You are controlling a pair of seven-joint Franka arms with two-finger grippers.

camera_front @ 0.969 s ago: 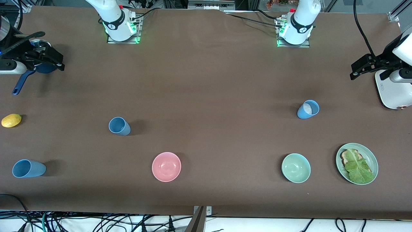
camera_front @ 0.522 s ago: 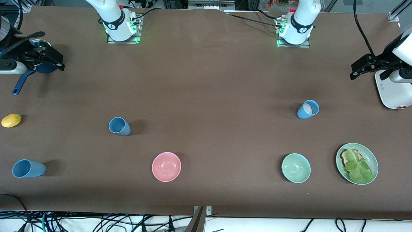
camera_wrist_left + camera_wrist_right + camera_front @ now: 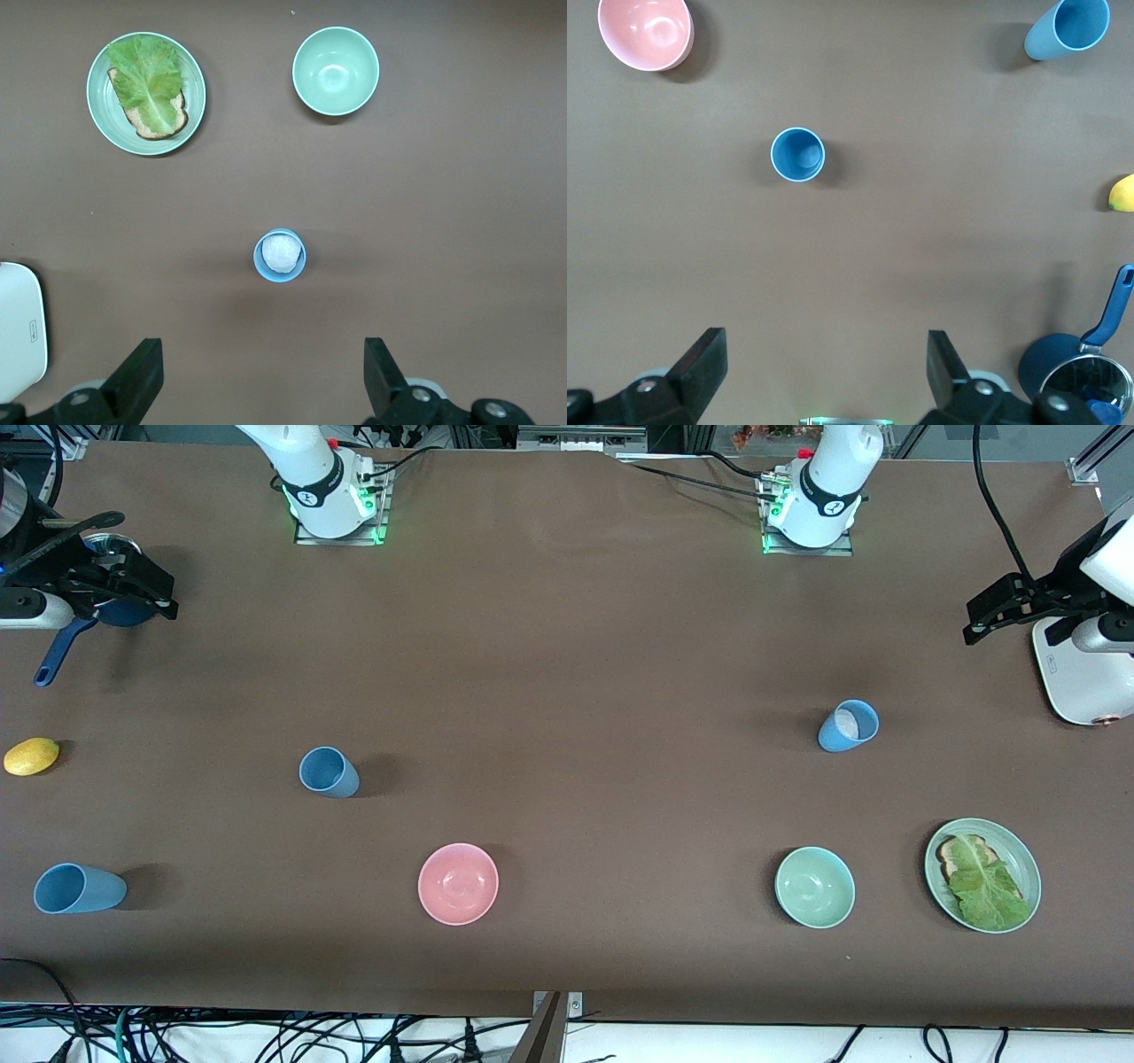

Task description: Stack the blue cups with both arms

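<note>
Three blue cups stand apart on the brown table. One cup point(image 3: 848, 726) point(image 3: 280, 255), toward the left arm's end, holds something white. A second cup point(image 3: 328, 771) point(image 3: 797, 154) and a third cup point(image 3: 78, 888) point(image 3: 1067, 28), the nearest to the front camera, are toward the right arm's end. My left gripper point(image 3: 983, 615) point(image 3: 261, 376) hangs open and empty beside the white toaster. The right gripper point(image 3: 155, 598) point(image 3: 824, 372) hangs open and empty over the dark-blue pot. Both arms wait away from the cups.
A pink bowl point(image 3: 458, 883) and a green bowl point(image 3: 814, 887) sit near the front edge. A green plate point(image 3: 1019, 850) carries toast and lettuce. A white toaster point(image 3: 1076, 682), a dark-blue pot point(image 3: 1085, 376) and a lemon point(image 3: 31, 755) lie at the table's ends.
</note>
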